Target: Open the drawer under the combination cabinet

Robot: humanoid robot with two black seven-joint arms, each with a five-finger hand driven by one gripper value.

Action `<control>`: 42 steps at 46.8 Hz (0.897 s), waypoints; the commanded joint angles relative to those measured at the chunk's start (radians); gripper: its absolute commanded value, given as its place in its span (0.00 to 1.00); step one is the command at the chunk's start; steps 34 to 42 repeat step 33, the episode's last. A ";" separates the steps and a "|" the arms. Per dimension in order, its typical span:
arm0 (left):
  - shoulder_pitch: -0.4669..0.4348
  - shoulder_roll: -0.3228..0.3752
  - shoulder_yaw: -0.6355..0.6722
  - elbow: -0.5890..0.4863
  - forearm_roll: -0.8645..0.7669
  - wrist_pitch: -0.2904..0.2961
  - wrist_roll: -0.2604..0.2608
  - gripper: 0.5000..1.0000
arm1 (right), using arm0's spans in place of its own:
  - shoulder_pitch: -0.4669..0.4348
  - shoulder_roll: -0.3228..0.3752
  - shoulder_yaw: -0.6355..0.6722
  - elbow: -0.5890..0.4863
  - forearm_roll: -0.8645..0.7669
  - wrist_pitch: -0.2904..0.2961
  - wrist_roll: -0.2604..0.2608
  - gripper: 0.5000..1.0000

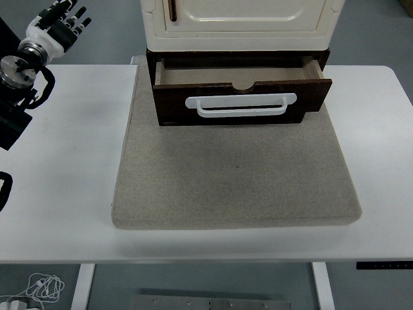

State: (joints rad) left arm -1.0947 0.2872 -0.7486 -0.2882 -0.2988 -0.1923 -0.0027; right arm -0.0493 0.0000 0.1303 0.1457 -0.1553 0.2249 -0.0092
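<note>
Drawer (242,97) of dark brown wood sits pulled partway out from under a cream cabinet (239,22) at the far middle of a white table (58,194). Its front panel faces the near edge and carries a long white handle (241,105) running across it. A shallow half-round notch is cut into the top edge of the front panel. The inside of the drawer shows as a pale brown floor, with nothing visible in it. The left side of the drawer stands slightly farther out than the right, so the front sits a little askew.

Cabinet and drawer rest on the far edge of a grey fabric mat (235,181), which spreads toward the viewer and covers the middle of the table. The cabinet's cream door has a small dark handle (172,9) near its left side.

The left hand (59,24) shows at the top left corner, beyond the table's far left edge and well apart from the drawer. Its black fingers are spread and relaxed, holding nothing. The black left arm (19,84) runs down along the left edge over the table.

A coil of white cable (39,287) lies on the floor at the bottom left, below the table.
</note>
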 commanded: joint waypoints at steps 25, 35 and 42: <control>0.078 -0.143 -0.164 0.004 -0.059 -0.164 -0.062 1.00 | -0.001 0.000 0.000 0.003 -0.003 0.008 -0.003 0.85; 0.078 -0.161 -0.184 0.003 -0.059 -0.164 -0.085 1.00 | 0.000 0.000 0.000 0.002 -0.003 0.008 -0.003 0.85; 0.078 -0.161 -0.184 0.003 -0.059 -0.164 -0.085 1.00 | 0.000 0.000 0.000 0.002 -0.003 0.008 -0.003 0.85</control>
